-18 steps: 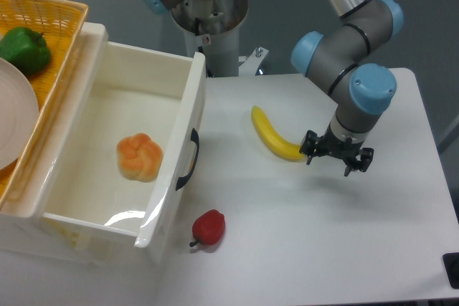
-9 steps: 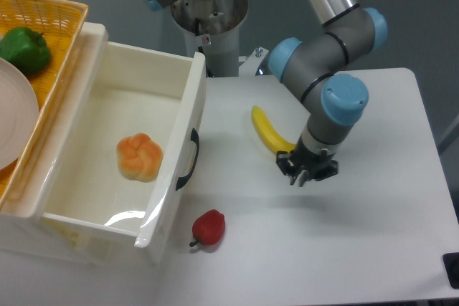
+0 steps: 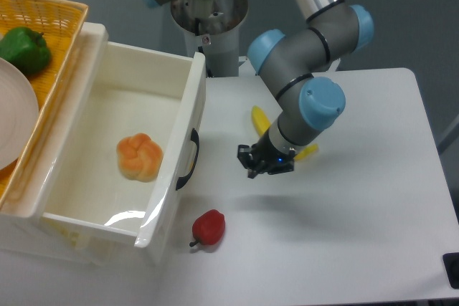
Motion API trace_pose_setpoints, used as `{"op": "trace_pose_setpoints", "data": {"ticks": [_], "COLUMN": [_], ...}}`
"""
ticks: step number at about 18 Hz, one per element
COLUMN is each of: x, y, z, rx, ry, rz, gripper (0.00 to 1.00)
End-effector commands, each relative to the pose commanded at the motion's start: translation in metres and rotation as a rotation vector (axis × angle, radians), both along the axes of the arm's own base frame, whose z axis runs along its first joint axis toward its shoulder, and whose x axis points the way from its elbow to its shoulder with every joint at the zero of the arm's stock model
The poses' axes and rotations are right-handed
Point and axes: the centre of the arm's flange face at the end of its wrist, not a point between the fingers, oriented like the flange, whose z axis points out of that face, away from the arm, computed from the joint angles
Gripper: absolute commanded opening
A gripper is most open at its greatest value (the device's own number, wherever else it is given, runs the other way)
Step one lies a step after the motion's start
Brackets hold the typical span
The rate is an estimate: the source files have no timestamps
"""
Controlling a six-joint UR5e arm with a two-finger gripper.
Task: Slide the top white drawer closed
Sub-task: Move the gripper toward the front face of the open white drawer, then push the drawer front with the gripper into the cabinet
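Your top white drawer [image 3: 107, 116] stands pulled out, handled front facing the gripper [image 3: 264, 165].
Glossy cream box, black arched handle; the gripper is closed and empty.

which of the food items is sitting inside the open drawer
The orange bun, alone on the floor of the top white drawer. The red pepper and banana lie on the table; the green pepper is in the basket.

bright even overhead light, soft shadows, glare on drawer [image 3: 154, 209] front, sharp focus, no blur
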Motion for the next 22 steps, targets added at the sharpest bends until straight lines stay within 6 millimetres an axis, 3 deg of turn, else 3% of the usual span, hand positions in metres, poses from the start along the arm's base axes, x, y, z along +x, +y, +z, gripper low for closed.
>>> {"op": "trace_pose_setpoints", "data": {"ticks": [2,12,22], "x": [0.009,0.023,0.034], "y": [0.007,0.017,0.016], "z": [0.013,0.017,0.038], "rx": [0.042,0.093,0.123], "ry": [-0.016,-0.069,-0.083], "rz": [-0.002,-0.003,-0.002], "gripper": [0.00,0.00,0.00]}}
